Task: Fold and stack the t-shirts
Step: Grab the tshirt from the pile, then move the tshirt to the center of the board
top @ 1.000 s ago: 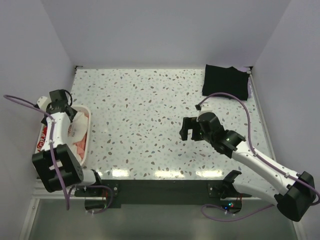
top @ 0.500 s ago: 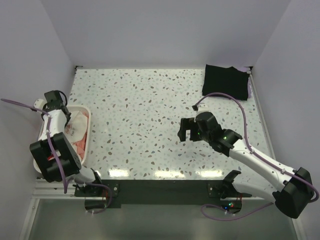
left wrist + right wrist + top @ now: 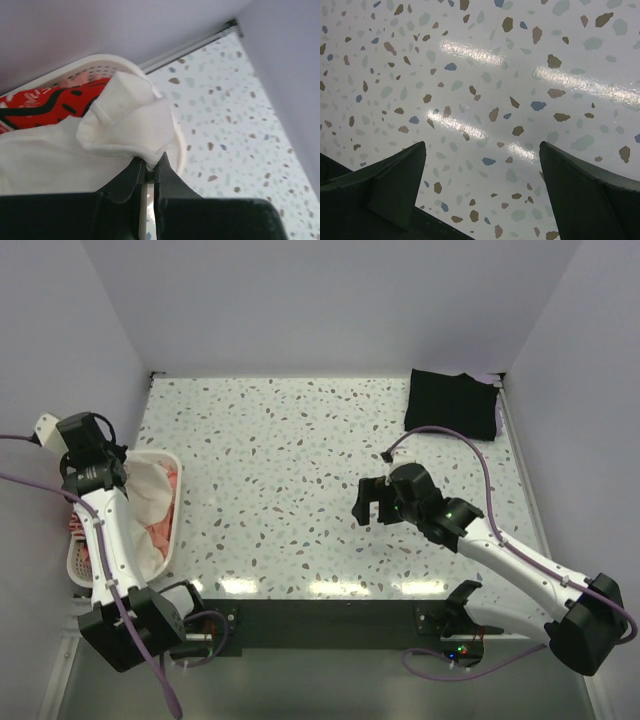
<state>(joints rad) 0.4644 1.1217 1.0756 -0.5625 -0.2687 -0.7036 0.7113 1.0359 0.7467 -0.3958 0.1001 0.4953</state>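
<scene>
Your left end effector (image 3: pixel 150 169), at the far left of the rig, is pinched tight on a bunched fold of the white t-shirt (image 3: pixel 125 120). Its two dark fingers (image 3: pixel 131 180) nearly meet, with the cloth caught between them. In the left wrist view the shirt billows up from the white lattice basket (image 3: pixel 102 61), and its red print (image 3: pixel 45 102) with white and black marks shows just behind the gripped fold. From the overhead camera the basket sits at the left edge of the speckled counter (image 3: pixel 290 460), beside the wall. The white cloth is drawn upward over the basket's far end, and the salmon-pink t-shirts (image 3: pixel 160 532) lie heaped in it nearer the arm bases.

Across the middle, the counter shows only its terrazzo flecks and strips of glare near the front edge.

Right of centre, your right end effector (image 3: pixel 482 165) hangs over bare counter with its fingers spread wide and nothing between them, as the right wrist view shows. Well beyond it, the black t-shirt (image 3: pixel 452 405) lies folded in the far right corner against the back wall.
</scene>
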